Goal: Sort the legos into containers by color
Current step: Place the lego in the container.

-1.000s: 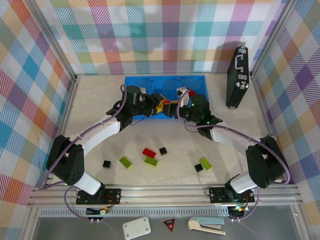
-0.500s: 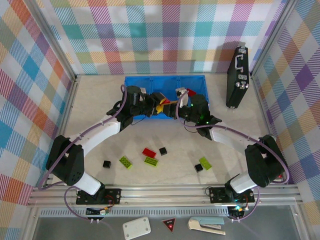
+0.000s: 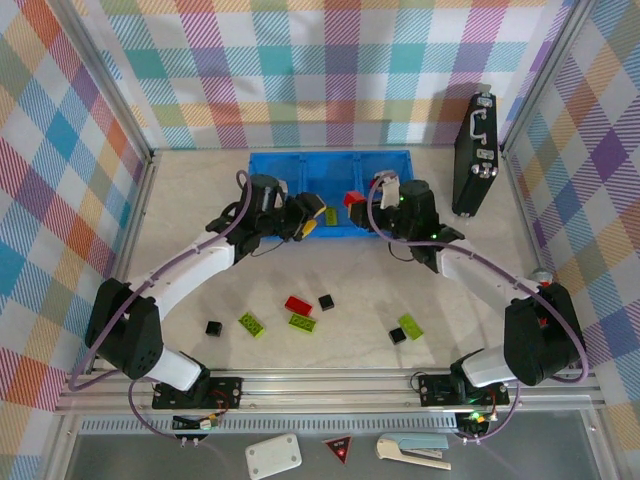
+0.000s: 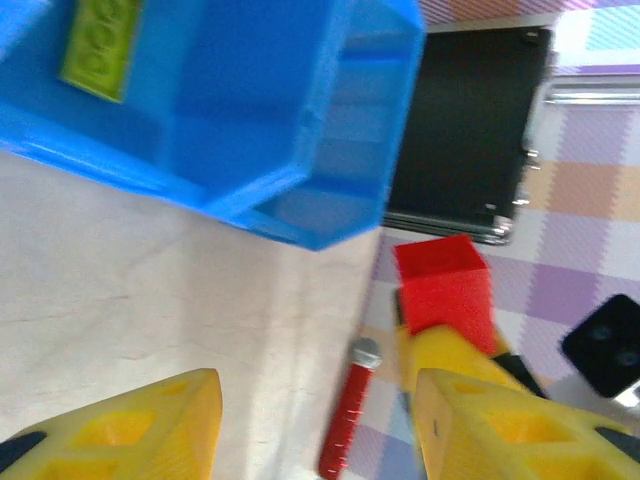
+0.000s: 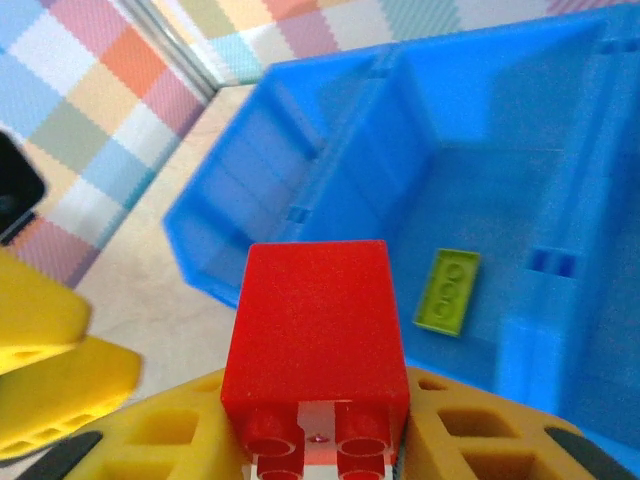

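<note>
Having drawn apart, right jaws now clamp the red lego (image 5: pixel 315 320); left jaws stand open, empty.

1 black case (image 3: pixel 476 155) stands upright at right; 1 red triangle sign (image 3: pixel 339 449) on front ledge.

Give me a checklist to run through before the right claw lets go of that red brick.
1. Red brick gripped by right claw: ok, clamped on both sides.
2. Left claw empty: ok, open with nothing in it.
3. Claws apart: ok, the top view shows a gap between them.
4. Drop spot free of other colours: not ok if it is the middle section of the tray, because a green brick lies there.
5. Right-hand section empty: cannot tell, the right arm covers much of it.
6. Table cleared: not ok, loose bricks lie on it.
</note>
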